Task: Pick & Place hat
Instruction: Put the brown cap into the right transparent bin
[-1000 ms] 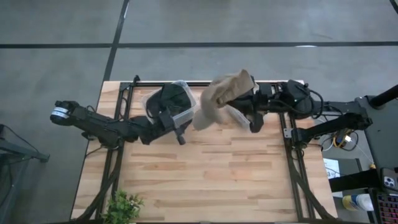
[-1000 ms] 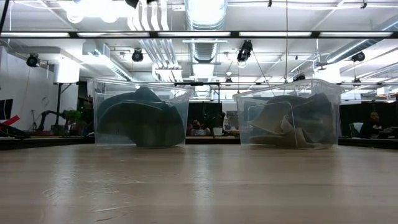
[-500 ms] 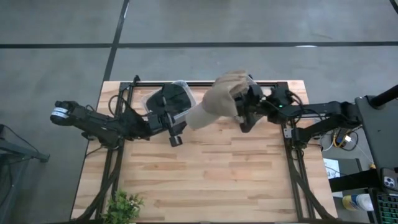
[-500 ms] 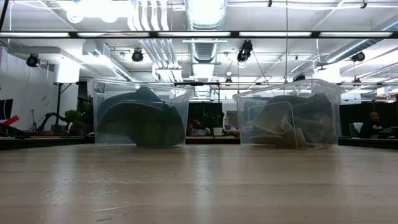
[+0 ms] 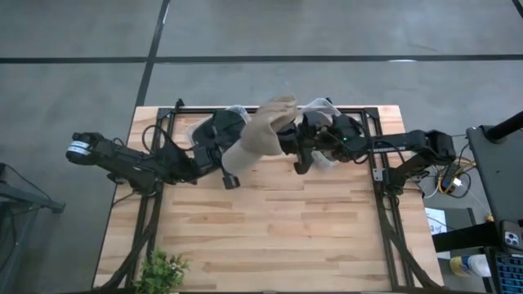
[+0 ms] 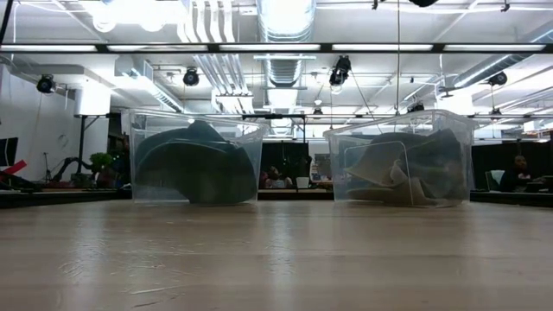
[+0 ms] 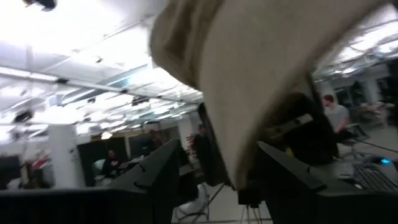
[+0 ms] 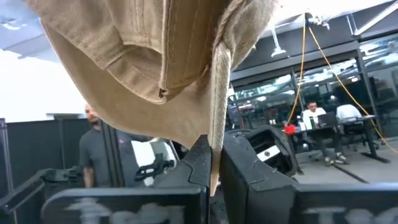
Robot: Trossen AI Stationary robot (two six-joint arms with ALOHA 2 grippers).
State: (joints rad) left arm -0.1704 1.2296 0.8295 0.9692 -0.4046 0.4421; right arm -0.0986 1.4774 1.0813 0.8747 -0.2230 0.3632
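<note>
We see the tan hat [image 5: 260, 135] held up in the air over the far middle of the wooden table [image 5: 270, 220], between the two clear bins. The right gripper [image 5: 292, 145] is clamped on it: in the right wrist view its two fingers [image 8: 200, 163] are pressed together on a strap of the hat [image 8: 155, 56], with the crown and brim hanging above them. The right arm reaches in from the right side toward the table's centre. The left gripper [image 5: 226, 167] sits just left of the hat, its fingers apart; in the left wrist view the two dark fingers [image 7: 163, 180] stand wide, with the hat's fabric [image 7: 249, 68] hanging between and above them. We can't tell whether the left fingers touch the fabric. In the low view neither gripper shows near the tabletop. The left bin [image 6: 192, 155] holds dark hats, the right bin [image 6: 404, 157] holds a tan hat and dark grey hats; both stand at the far edge of the table, well apart. From above, the left bin [image 5: 214, 131] is partly covered by the left arm and the hat, and the right bin [image 5: 321, 108] is mostly hidden under the right arm. A small green plant [image 5: 162, 272] sits at the near left corner. People show in the room behind, in both wrist views.
</note>
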